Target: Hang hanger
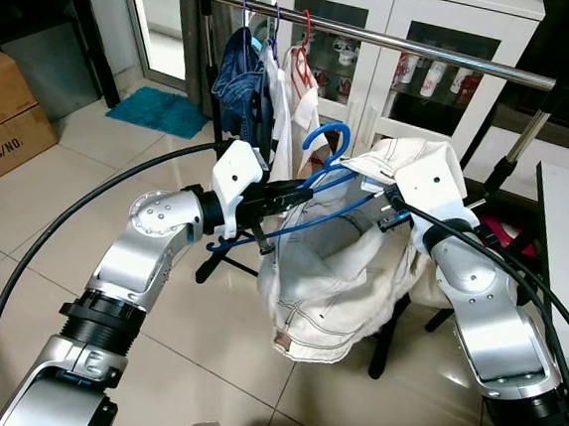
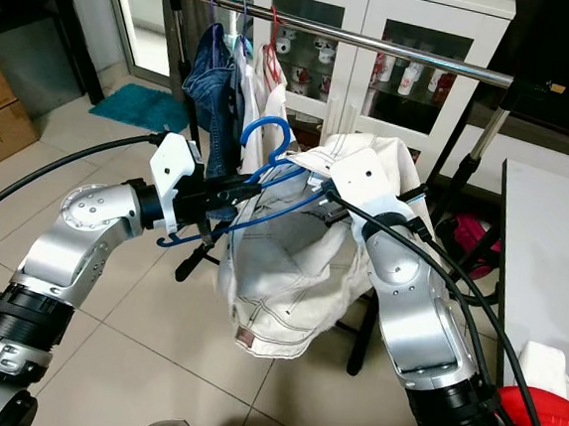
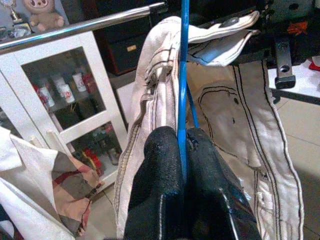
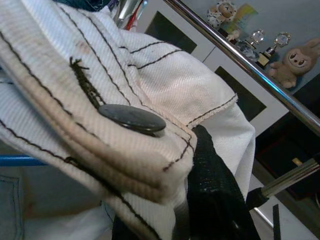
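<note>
Left pincer (image 3: 182, 165) is clamped on the blue hanger (image 1: 322, 147), held below the rail (image 1: 399, 42). The right wrist view shows the right pincer (image 4: 200, 200) gripping the white jacket's collar.

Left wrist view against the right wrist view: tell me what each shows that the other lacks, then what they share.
Left wrist alone: the left gripper shut on the blue hanger, and a glass-door cabinet of small bottles. Right wrist alone: a dark metal button on the white garment, one black finger against the cloth, and trophies on a shelf. Both: the white garment, the steel rail, and a plush toy.
</note>
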